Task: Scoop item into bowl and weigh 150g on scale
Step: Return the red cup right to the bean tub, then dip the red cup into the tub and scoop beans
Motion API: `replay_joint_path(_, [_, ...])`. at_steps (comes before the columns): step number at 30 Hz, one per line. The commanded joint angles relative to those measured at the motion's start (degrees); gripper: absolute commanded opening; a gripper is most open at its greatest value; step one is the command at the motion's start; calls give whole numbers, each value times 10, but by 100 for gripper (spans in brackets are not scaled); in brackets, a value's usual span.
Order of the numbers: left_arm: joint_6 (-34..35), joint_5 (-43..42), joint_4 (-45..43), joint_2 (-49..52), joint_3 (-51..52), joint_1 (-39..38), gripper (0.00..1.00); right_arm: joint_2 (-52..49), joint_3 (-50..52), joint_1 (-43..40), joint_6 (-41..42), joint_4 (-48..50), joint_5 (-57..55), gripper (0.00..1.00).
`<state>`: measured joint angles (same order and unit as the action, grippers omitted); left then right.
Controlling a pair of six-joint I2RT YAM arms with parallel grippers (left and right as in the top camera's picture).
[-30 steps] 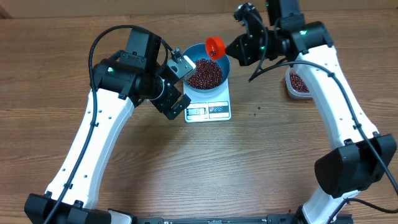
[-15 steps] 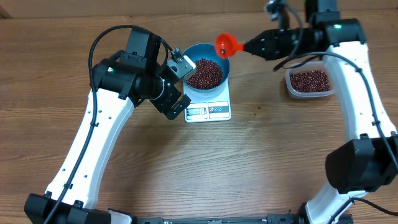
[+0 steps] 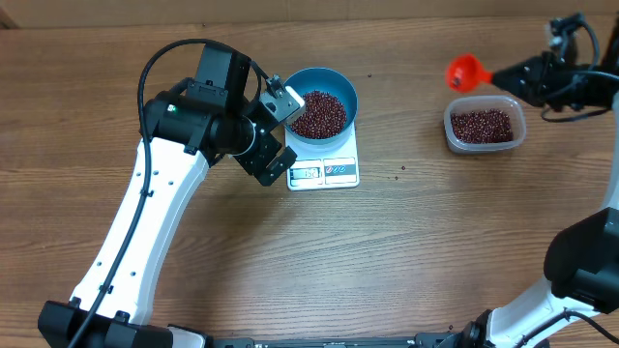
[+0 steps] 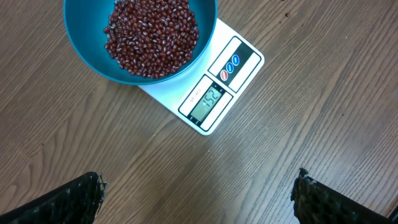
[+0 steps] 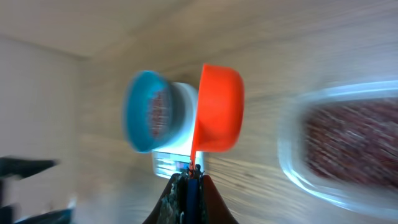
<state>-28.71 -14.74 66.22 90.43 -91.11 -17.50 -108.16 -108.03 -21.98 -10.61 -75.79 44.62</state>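
The blue bowl [image 3: 340, 85] stands on the white scale [image 3: 340, 155] and holds a heap of red-brown beans [image 3: 317, 113]. In the left wrist view the bowl [image 4: 87, 56] and its beans [image 4: 152, 34] are at the top, and the scale [image 4: 242, 56] display reads 152. My left gripper [image 3: 280, 135] hangs open just left of the scale, with nothing between its fingers [image 4: 81, 199]. At the far right my right gripper [image 3: 503, 75] is shut on the handle of a small red scoop [image 3: 466, 72], held above the table just beyond the left end of the tub. The right wrist view is blurred; it shows the scoop [image 5: 221, 115] tilted on edge.
A clear plastic tub [image 3: 484, 126] with more beans sits at the right, just below the scoop. A few stray beans [image 3: 403, 169] lie on the wood right of the scale. The left arm's white links run down the left side.
My right arm has swung right, carrying the red scoop from over the bowl's rim to near the tub. The left arm, bowl and scale have not moved.
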Motion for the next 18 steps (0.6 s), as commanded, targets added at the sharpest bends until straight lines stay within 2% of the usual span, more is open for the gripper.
replay_joint_path(1, [-9, -1, -1, 3, 3, 2, 100, 23, -15, 9, 2, -5, -146, 4])
replay_joint_path(8, [-9, -1, -1, 3, 3, 2, 99, 23, -13, 68, 51, -5, -388, 4])
replay_joint_path(11, [-9, 0, -1, 3, 3, 2, 100, 23, -12, 118, 78, -12, -529, 4])
replay_joint_path(18, [-9, -1, -1, 3, 3, 2, 100, 23, -10, 214, 111, -22, -690, 4])
